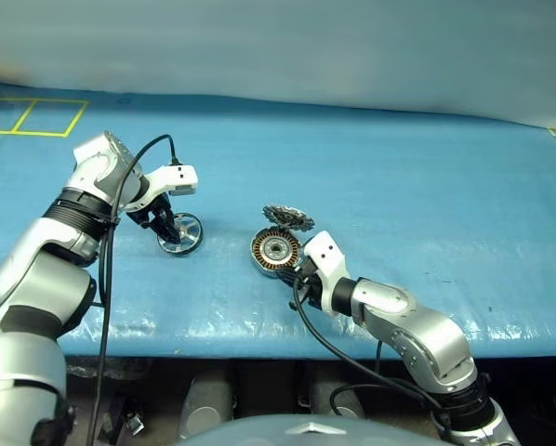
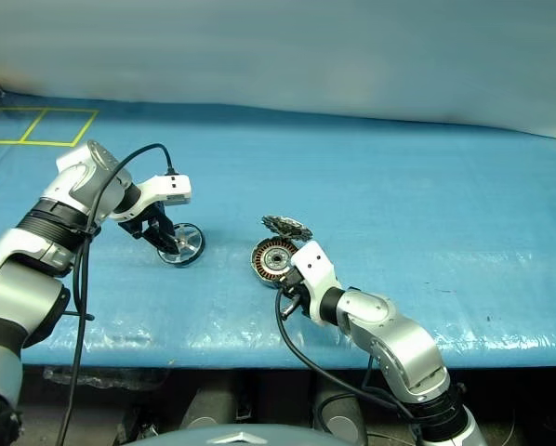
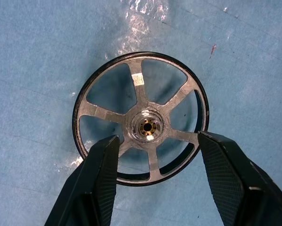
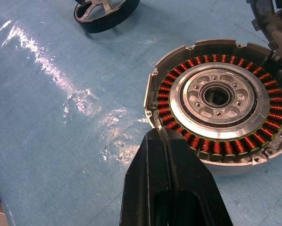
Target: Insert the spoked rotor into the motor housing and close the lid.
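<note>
Blue sheeting (image 1: 427,186) covers a table. At left, the left gripper (image 1: 171,232) points down, fingers half open at the spoked rotor (image 1: 181,234) lying flat. Right of it, the right gripper (image 4: 167,155), fingers pressed together, touches the near rim of the motor housing (image 1: 274,251), whose lid (image 1: 288,217) stands open behind.

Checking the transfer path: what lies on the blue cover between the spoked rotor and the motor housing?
Nothing: in the left eye view only bare blue cover separates the spoked rotor from the motor housing.
</note>
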Action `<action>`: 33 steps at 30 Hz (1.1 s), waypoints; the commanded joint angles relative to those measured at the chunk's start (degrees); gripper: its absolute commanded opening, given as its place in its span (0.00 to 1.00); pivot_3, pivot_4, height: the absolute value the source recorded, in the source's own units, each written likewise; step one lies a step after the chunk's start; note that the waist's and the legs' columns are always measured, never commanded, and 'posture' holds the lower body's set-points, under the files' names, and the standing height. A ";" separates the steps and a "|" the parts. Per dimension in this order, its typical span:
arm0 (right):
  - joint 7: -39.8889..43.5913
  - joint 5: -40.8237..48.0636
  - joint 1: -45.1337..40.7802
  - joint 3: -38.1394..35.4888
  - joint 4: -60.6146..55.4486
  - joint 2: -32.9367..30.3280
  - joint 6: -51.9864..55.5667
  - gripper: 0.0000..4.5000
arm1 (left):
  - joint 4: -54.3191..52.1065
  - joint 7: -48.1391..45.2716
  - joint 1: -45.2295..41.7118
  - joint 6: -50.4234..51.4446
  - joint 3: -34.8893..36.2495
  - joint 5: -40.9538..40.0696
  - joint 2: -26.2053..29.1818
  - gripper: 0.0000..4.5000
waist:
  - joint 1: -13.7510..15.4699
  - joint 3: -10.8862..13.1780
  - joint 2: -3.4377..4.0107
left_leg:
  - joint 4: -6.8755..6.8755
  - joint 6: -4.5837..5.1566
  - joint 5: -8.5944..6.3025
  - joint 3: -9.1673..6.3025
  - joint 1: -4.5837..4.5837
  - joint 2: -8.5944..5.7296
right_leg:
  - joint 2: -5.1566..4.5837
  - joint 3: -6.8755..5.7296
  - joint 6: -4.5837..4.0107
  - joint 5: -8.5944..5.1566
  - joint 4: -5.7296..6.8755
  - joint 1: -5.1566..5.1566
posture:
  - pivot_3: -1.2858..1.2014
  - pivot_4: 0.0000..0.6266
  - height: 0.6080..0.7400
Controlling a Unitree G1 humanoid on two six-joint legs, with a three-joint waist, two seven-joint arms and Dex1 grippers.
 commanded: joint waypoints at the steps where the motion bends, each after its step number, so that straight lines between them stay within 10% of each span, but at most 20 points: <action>1: 0.07 0.32 -0.28 -0.19 -0.84 -0.05 -0.43 0.00 | -1.14 0.73 -0.04 0.15 0.94 0.47 0.02 0.64 | -0.01 0.00 0.00 | 0.00 0.00 0.00 0.00 0.00 0.00 | 0.00 0.00 0.00 0.00 0.00 0.00 | 0.52 0.24 1.00; 18: -0.98 0.35 0.92 -1.25 -2.15 -0.24 -0.21 0.00 | 3.11 5.73 0.56 -1.41 1.09 0.50 -3.26 0.64 | 0.03 -0.02 -0.02 | 0.03 0.01 0.00 0.00 0.01 -0.02 | 0.00 0.04 0.00 0.02 0.02 0.02 | 0.52 0.24 1.00; 22: -1.05 0.35 0.98 -1.30 -2.28 -0.21 -0.24 0.00 | 3.01 5.73 0.46 -1.60 1.30 0.41 -3.53 0.40 | 0.05 -0.04 -0.01 | 0.03 0.02 0.00 0.02 0.08 -0.03 | 0.00 0.06 0.00 0.02 0.02 0.08 | 0.52 0.24 1.00; 33: -1.31 0.50 1.43 -1.96 -2.71 -0.09 -1.99 0.00 | -5.93 3.10 1.46 -5.41 4.67 -1.99 1.94 0.40 | -0.04 -0.03 -0.02 | 0.04 0.03 0.00 0.08 0.12 -0.02 | 0.01 0.16 -0.13 0.11 0.05 0.06 | 0.52 0.24 1.00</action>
